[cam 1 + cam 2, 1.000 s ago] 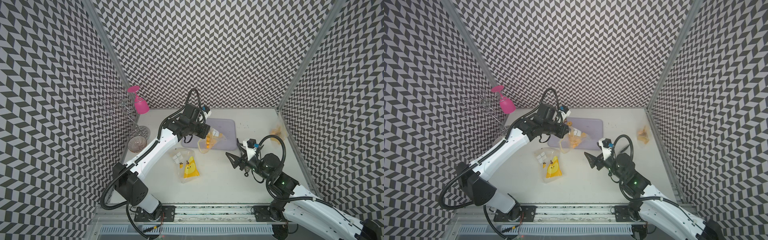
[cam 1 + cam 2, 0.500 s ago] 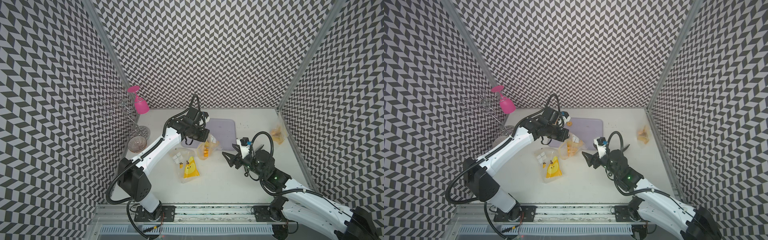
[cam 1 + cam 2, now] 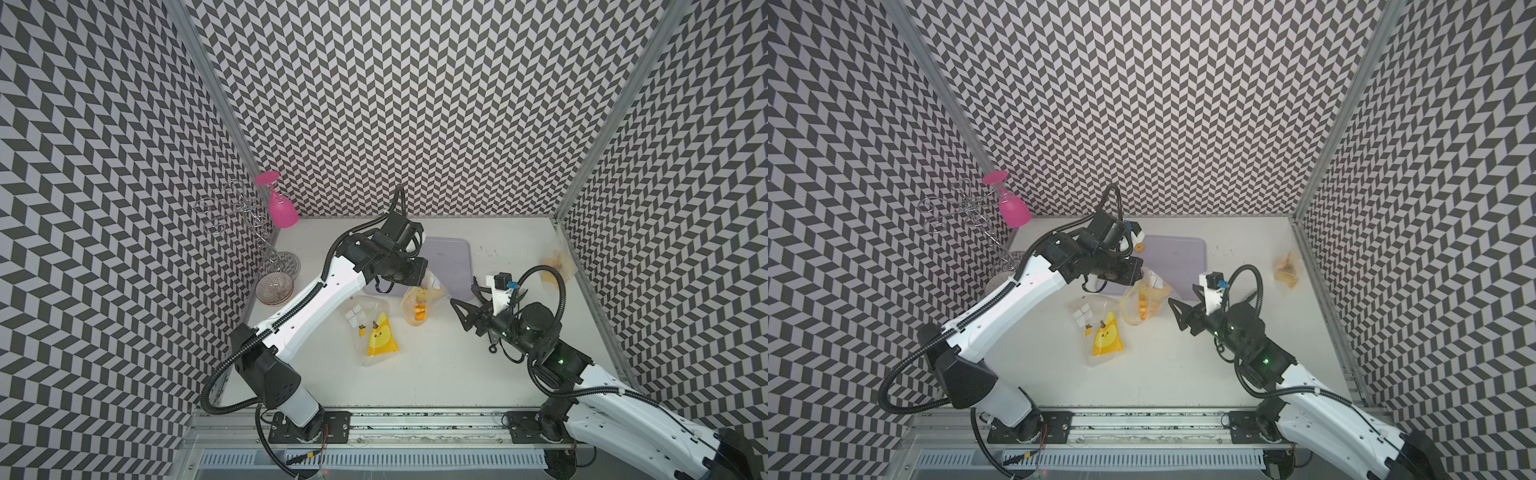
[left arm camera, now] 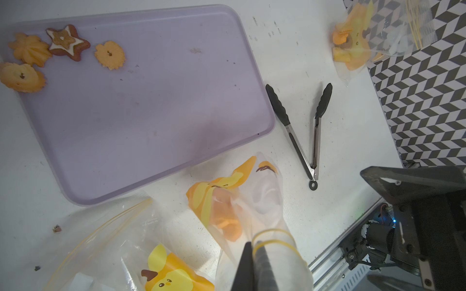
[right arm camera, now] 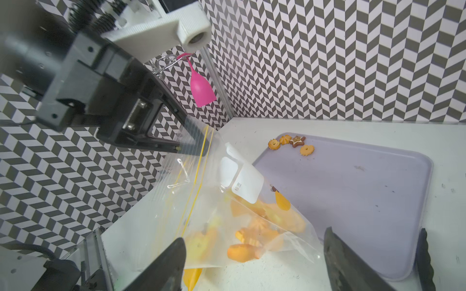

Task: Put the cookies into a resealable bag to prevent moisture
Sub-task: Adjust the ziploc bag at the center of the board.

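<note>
My left gripper (image 4: 254, 245) (image 3: 420, 279) is shut on the yellow zip edge of a clear resealable bag (image 3: 419, 301) (image 5: 242, 201). The bag hangs from it, its bottom down at the table in front of the purple tray (image 4: 151, 100) (image 3: 1179, 257). Several orange cookies (image 5: 252, 239) (image 4: 224, 219) lie inside the bag. Several more cookies (image 4: 60, 44) (image 5: 290, 143) sit in one corner of the tray. My right gripper (image 5: 253, 236) (image 3: 463, 293) is open just right of the bag, one finger on either side of its lower end, touching nothing.
A flat chick-print bag (image 3: 376, 336) lies left of the held bag. Another filled bag (image 3: 555, 266) sits by the right wall. Black-tipped tongs (image 4: 302, 131) lie right of the tray. A pink glass (image 3: 279, 203) hangs on a wire rack above a bowl (image 3: 274, 286).
My left gripper has come down and forward off the tray, lowering the bag to the table. My right gripper has shifted slightly toward the bag, still open.
</note>
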You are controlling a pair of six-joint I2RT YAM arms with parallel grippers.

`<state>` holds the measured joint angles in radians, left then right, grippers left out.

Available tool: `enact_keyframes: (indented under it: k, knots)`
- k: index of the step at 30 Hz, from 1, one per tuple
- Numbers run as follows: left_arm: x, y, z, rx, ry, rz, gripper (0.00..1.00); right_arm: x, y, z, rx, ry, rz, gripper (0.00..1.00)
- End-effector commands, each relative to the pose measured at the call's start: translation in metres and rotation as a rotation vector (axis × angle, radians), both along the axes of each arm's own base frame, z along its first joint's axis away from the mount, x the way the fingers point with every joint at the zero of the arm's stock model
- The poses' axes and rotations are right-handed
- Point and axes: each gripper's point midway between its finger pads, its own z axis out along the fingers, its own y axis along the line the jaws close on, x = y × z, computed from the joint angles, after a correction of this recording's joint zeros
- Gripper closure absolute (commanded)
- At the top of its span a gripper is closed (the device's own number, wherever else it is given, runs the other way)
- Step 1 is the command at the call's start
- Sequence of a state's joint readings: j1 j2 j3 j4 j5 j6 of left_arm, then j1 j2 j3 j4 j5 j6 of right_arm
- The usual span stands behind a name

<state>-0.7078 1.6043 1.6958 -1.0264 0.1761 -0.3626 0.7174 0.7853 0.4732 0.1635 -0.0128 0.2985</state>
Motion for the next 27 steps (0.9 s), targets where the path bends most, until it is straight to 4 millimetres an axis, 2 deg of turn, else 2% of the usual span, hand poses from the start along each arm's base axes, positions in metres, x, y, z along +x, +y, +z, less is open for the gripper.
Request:
enact_keyframes:
  k: [1, 4, 9, 14, 18, 22, 27]
  knots:
    - [0.006, -0.004, -0.026, 0.027, 0.038, 0.024, 1.00, 0.004, -0.001, 0.010, 0.068, 0.059, -0.033, 0.16]
    - [0.009, -0.014, -0.043, 0.017, 0.064, 0.006, 1.00, 0.000, 0.004, 0.002, 0.100, 0.151, -0.019, 0.12]
    - [0.013, -0.024, -0.060, 0.008, 0.087, -0.010, 1.00, -0.007, 0.017, -0.007, 0.112, 0.271, -0.015, 0.05]
    - [0.017, -0.028, -0.063, -0.004, 0.100, 0.006, 1.00, -0.001, 0.025, -0.017, 0.110, 0.336, -0.118, 0.04]
    - [0.018, -0.032, -0.065, -0.007, 0.104, -0.001, 1.00, 0.006, 0.040, -0.022, 0.009, 0.344, -0.183, 0.04]
    - [0.019, -0.033, -0.064, -0.009, 0.096, -0.005, 1.00, 0.017, 0.050, -0.035, -0.094, 0.351, -0.217, 0.05]
    - [0.021, -0.032, -0.063, -0.012, 0.083, 0.000, 1.00, 0.030, 0.043, -0.063, -0.215, 0.385, -0.317, 0.14]
